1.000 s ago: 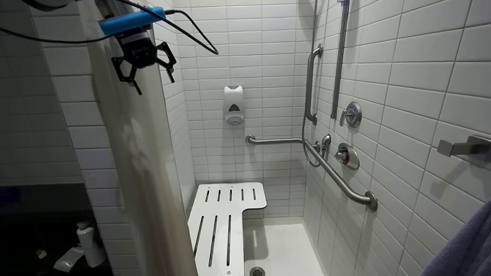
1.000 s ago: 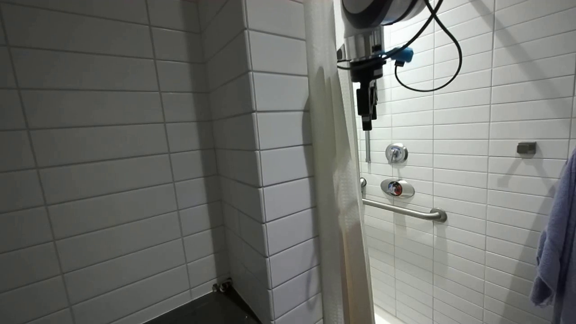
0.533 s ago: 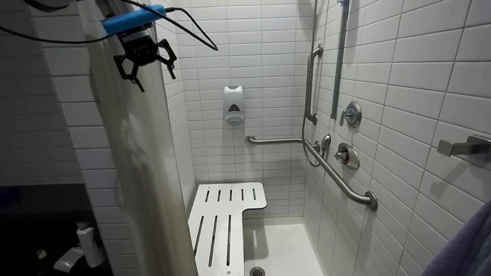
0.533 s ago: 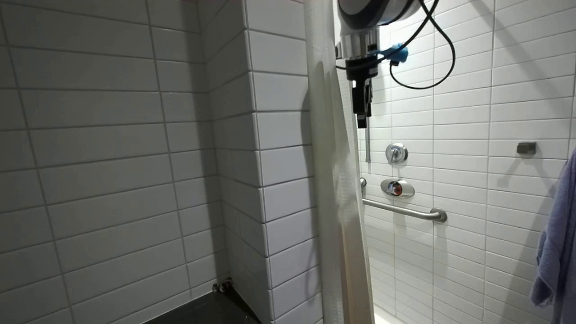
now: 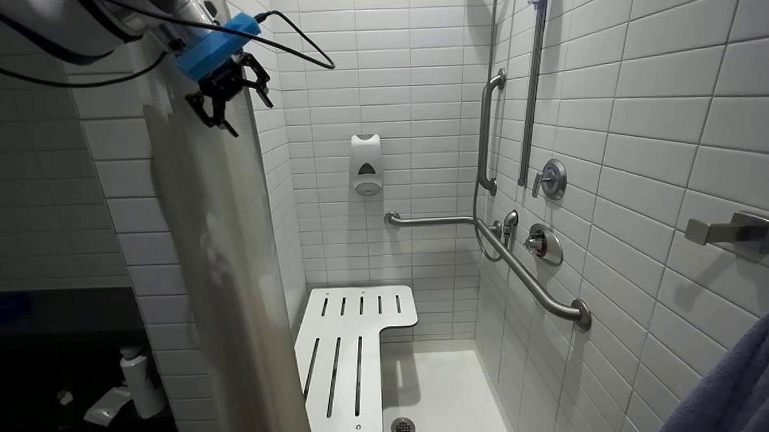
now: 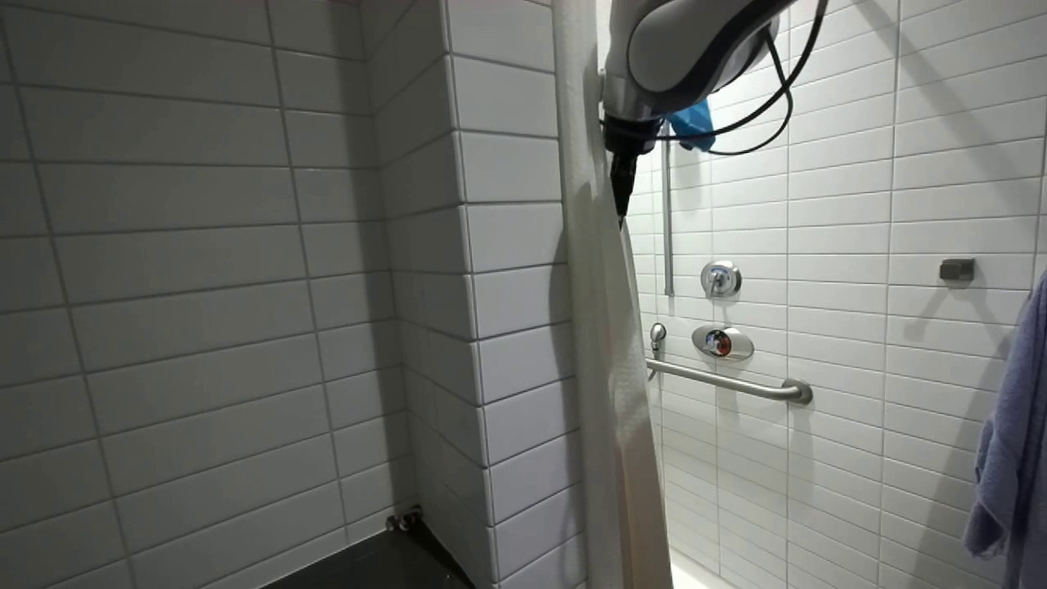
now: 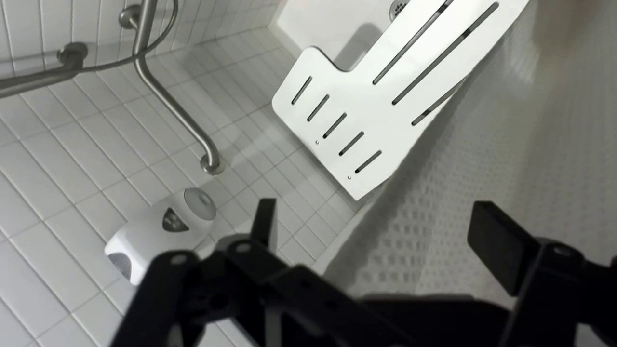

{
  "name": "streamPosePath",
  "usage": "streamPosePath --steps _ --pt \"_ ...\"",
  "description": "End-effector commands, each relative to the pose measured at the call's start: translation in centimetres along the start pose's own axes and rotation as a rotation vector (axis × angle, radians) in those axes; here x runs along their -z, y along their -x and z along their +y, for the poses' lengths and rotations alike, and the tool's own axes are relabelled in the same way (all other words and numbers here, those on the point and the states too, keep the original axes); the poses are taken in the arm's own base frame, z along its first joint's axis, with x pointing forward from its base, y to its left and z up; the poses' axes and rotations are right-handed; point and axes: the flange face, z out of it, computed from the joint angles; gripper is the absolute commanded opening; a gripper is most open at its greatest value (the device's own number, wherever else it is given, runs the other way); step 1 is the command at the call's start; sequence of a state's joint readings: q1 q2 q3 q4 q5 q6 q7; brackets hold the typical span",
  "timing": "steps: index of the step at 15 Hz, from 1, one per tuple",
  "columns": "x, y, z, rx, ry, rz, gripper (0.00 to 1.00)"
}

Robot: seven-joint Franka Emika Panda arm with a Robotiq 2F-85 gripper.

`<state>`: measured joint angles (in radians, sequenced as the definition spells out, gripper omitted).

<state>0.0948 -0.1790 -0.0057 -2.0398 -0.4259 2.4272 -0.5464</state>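
Curtain (image 7: 482, 159), pale and waffle-woven, hangs in long folds just beside the black gripper (image 7: 376, 217). The gripper's jaws stand spread, released; whether its fingers (image 7: 501, 246) brush the curtain I cannot tell. Lower down, a flat white L-shaped seat (image 5: 350, 326) with rounded corners and narrow slots has one long edge partly hidden from me behind the curtain. Above the seat's back edge, a smooth white dispenser (image 5: 365, 149) is fixed to glossy tiles (image 5: 383, 94). Past the seat's inner corner, pale floor (image 5: 448, 386) stretches toward a bent metal grab bar (image 5: 527, 279).
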Motion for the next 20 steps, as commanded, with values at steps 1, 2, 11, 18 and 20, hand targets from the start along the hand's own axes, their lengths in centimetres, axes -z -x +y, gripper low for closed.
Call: streamPosePath --steps 1,2,11,18,20 --pt "0.0 0.5 -1.3 0.044 0.04 0.087 0.74" --pt "-0.2 0.6 -1.7 0.045 0.041 0.099 0.69" --pt "-0.5 1.8 -4.1 0.037 0.051 0.154 0.01" --pt "-0.2 2.9 -4.9 0.022 0.04 0.146 0.0" --pt "-0.4 3.9 -5.0 0.0 0.032 0.137 0.0"
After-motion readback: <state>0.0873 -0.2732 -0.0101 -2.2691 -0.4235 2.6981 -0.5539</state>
